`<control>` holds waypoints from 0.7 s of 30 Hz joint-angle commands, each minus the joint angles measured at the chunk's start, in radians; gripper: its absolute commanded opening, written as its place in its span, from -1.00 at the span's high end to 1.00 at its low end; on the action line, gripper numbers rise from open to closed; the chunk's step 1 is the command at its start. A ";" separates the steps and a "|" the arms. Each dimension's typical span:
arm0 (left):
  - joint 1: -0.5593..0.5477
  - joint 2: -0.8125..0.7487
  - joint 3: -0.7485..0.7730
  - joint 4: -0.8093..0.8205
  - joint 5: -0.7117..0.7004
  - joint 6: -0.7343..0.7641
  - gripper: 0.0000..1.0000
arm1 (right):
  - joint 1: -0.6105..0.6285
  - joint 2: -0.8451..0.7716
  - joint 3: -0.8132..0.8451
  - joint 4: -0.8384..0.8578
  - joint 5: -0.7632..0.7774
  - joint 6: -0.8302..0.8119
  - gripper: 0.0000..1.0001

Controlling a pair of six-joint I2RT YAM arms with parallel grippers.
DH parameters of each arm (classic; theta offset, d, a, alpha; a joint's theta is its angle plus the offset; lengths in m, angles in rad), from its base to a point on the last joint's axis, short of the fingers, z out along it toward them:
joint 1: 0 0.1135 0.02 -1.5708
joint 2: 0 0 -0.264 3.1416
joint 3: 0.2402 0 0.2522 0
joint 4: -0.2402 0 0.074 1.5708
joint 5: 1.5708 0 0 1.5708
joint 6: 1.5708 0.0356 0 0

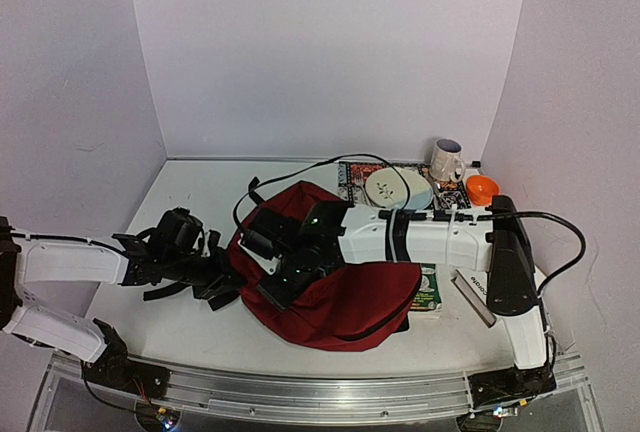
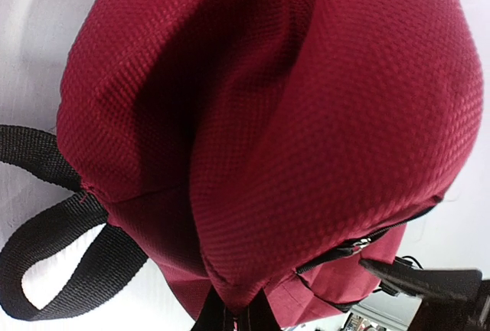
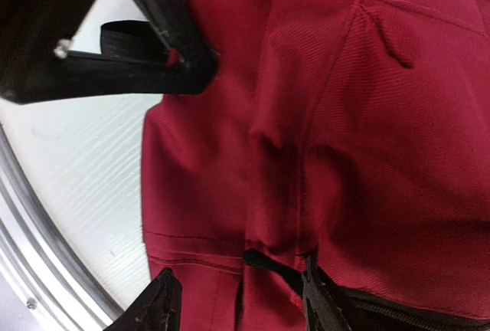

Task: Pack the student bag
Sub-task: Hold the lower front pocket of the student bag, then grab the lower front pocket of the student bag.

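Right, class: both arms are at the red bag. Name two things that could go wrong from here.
1. The left gripper pinches only a thin fold of the student bag; a pull may slip it free.
2. The right gripper stands open at the zipper end; closing may catch fabric instead.

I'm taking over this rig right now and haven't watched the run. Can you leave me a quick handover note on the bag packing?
Left gripper: shut, pinching a fold of the student bag at its left edge.
Right gripper: open, fingers apart over the red fabric near the zipper, holding nothing.
Things: the bag lies slumped on the table. A green book sits at its right edge, outside it.
Done: one side of the bag is gripped. Nothing can be seen inside.
Left: probably get the bag open, load the book, then close it.
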 commanded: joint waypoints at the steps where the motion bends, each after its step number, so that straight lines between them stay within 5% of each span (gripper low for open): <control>1: -0.008 -0.041 0.027 0.065 0.042 -0.006 1.00 | -0.010 -0.002 -0.038 -0.063 0.073 -0.043 -0.08; 16: -0.008 -0.059 0.067 0.023 0.042 0.013 1.00 | -0.010 -0.008 -0.100 -0.068 0.157 -0.355 -0.15; 21: -0.008 -0.063 0.077 0.015 0.047 0.015 1.00 | -0.010 0.027 -0.075 -0.060 0.226 -0.378 -0.01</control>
